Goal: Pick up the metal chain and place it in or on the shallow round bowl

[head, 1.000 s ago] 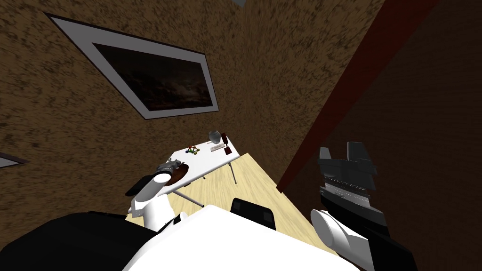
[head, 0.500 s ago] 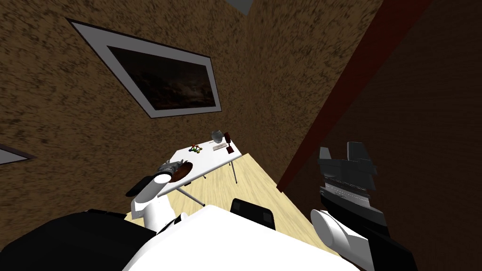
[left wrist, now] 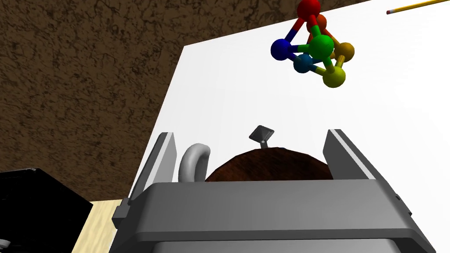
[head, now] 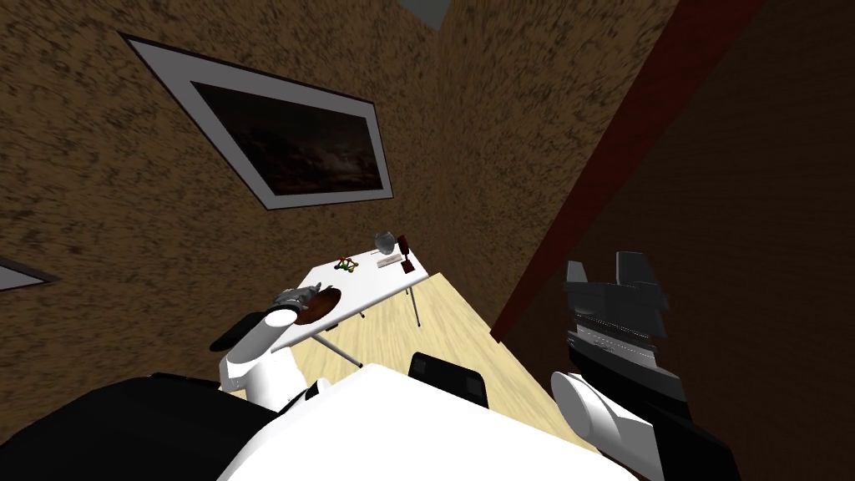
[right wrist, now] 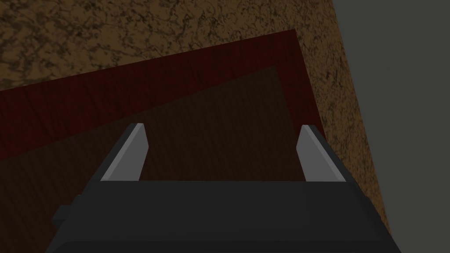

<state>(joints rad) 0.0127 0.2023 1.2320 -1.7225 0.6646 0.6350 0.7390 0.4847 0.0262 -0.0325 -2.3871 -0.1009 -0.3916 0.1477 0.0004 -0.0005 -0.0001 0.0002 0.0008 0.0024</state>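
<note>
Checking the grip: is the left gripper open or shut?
Open: the left gripper has its fingers wide apart, clamping nothing; the chain link and bowl lie between them.

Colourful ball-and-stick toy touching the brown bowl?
Apart. The left wrist view shows a stretch of bare white table between the ball-and-stick toy and the brown bowl.

**Q:** What lies between the fingers (left wrist: 163,153) of the left gripper (left wrist: 250,132)?

**A:** The bowl (left wrist: 268,164), on the table (left wrist: 395,110). A chain (left wrist: 193,160) loop stands beside it, next to one finger.

**Q:** And beyond the fingertips?

**A:** A ball-and-stick model (left wrist: 318,46) lies farther out on the table, and a pencil (left wrist: 417,5) lies beyond that.
</note>
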